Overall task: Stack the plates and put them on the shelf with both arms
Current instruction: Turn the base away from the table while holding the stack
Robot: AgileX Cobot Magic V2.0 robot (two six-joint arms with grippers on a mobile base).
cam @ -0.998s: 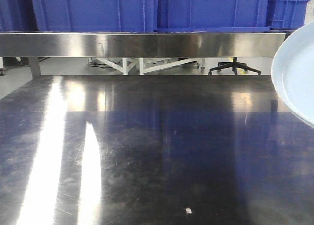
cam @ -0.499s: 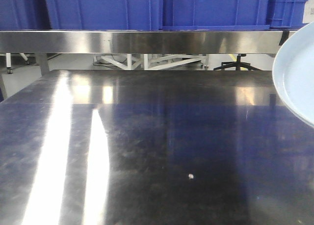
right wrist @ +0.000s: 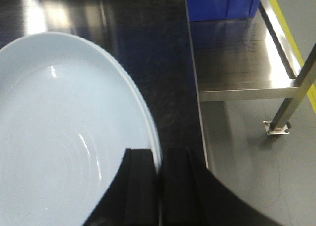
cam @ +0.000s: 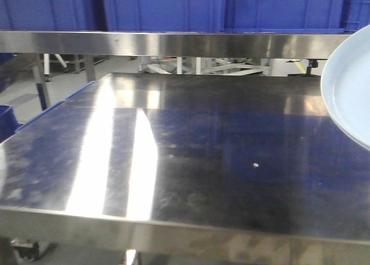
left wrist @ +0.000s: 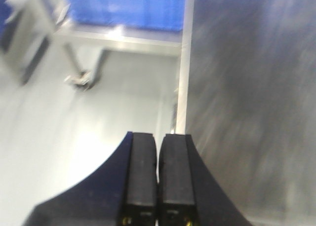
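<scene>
A pale blue-white plate (cam: 351, 91) shows at the right edge of the front view, tilted up above the steel table (cam: 185, 155). In the right wrist view the same plate (right wrist: 59, 137) fills the left side, and my right gripper (right wrist: 159, 159) is shut on its rim, one finger inside and one outside. I cannot tell whether one plate or two are held. My left gripper (left wrist: 158, 142) is shut and empty, by the table's left edge above the floor. The steel shelf (cam: 173, 44) runs across the back above the table.
Blue plastic crates (cam: 162, 7) stand on the shelf. A lower steel ledge (right wrist: 237, 53) and a table leg (right wrist: 291, 97) lie right of the plate. A small white speck (cam: 255, 164) lies on the table. The table's front edge (cam: 173, 227) is in view.
The front view has drawn back and shifted: the table's front and left edges now show, and the shelf sits higher. The plate stays at the right edge of the view.
</scene>
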